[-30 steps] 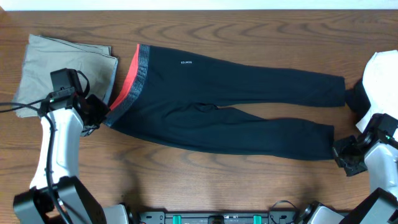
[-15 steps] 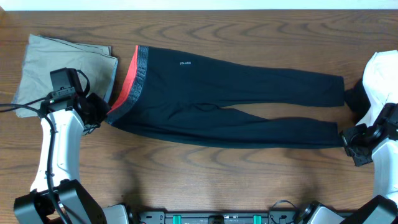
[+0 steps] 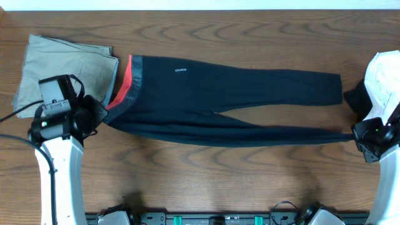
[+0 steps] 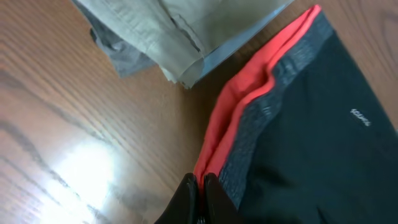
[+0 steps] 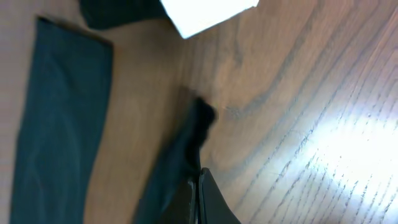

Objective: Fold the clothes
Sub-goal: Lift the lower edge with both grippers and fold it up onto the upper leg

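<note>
Stretched further than a second ago, the near leg point(image 3: 281, 132) is now drawn into a thin, taut strip, and the right gripper point(image 3: 367, 136) is carried outward toward the right edge. In the right wrist view the right gripper point(image 5: 198, 179) is seen pressed together on the bunched dark cuff of that leg. The left gripper point(image 3: 101, 116) is likewise closed, pinching the lower corner of the waistband point(image 4: 249, 118), with red and grey fabric running up from between its fingers.

Between the two grippers the leggings' near edge is held raised above the worktop point(image 3: 219, 181), their long axis running left to right. The waistband points left toward the left gripper, and the cuffs point right. The far leg point(image 3: 294, 86) lies free, its cuff well apart from the right gripper and nearer that arm than the other. A small white logo point(image 3: 181, 70) faces up near the waist.

Khaki trousers point(image 3: 62, 65) lie just beside the waistband on the left, and a white garment point(image 3: 384, 78) sits at the right edge. A lengthwise fold is judged to depend on both held corners being carried toward the far side.
</note>
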